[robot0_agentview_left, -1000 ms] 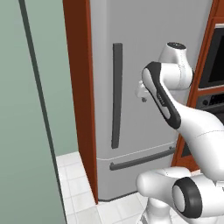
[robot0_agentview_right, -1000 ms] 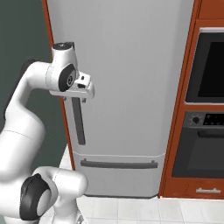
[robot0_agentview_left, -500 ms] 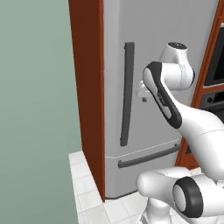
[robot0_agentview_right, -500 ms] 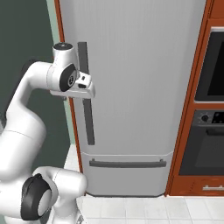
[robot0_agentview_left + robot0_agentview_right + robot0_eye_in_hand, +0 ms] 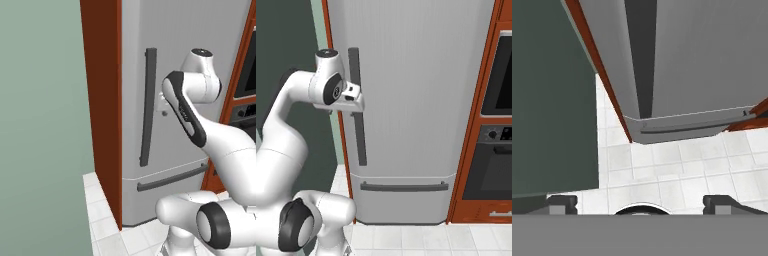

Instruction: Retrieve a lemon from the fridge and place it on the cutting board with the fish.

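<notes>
The two-finger gripper [image 5: 640, 204] stands wide open, holding nothing, its dark tips at the hand view's bottom corners. The tall light grey fridge [image 5: 421, 100], door closed, fills mid-frame just beyond it.

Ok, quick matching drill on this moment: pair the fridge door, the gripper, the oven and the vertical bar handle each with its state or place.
Things:
1. fridge door
2. gripper
3. oven
4. vertical bar handle

States or places:
A. open, holding nothing
B. set in red-brown cabinetry right of the fridge
C. shut
D. dark grey, near the door's left edge

Pairs: 1-C, 2-A, 3-B, 4-D
</notes>
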Robot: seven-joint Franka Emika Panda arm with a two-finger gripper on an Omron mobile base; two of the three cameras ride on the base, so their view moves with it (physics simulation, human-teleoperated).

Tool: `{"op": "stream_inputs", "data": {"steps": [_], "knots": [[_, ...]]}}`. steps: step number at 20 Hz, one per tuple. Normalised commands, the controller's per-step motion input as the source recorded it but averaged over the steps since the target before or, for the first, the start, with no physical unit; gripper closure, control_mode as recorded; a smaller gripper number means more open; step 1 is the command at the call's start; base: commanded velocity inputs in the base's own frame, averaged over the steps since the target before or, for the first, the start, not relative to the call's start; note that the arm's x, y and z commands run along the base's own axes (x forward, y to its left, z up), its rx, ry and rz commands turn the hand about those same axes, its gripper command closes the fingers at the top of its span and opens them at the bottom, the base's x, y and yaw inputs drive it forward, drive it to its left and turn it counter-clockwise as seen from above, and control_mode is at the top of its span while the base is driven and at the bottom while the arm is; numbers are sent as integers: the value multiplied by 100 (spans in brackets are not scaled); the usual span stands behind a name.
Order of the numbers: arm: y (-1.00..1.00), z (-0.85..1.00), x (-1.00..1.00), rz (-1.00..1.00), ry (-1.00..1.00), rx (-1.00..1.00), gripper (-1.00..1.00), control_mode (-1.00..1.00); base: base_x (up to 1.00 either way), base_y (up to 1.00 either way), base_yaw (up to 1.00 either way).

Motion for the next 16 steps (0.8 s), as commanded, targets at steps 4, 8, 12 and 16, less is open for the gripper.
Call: {"op": "stream_inputs", "data": {"steps": [4,8,12,16], "knots": [[0,-18,64,2,-17,0,-100,-100,0,0,0],[-1,-3,54,11,-20,1,-100,-100,0,0,0],[5,0,79,7,-9,2,-100,-100,0,0,0],[1,0,71,1,-1,0,-100,-100,0,0,0]]}}
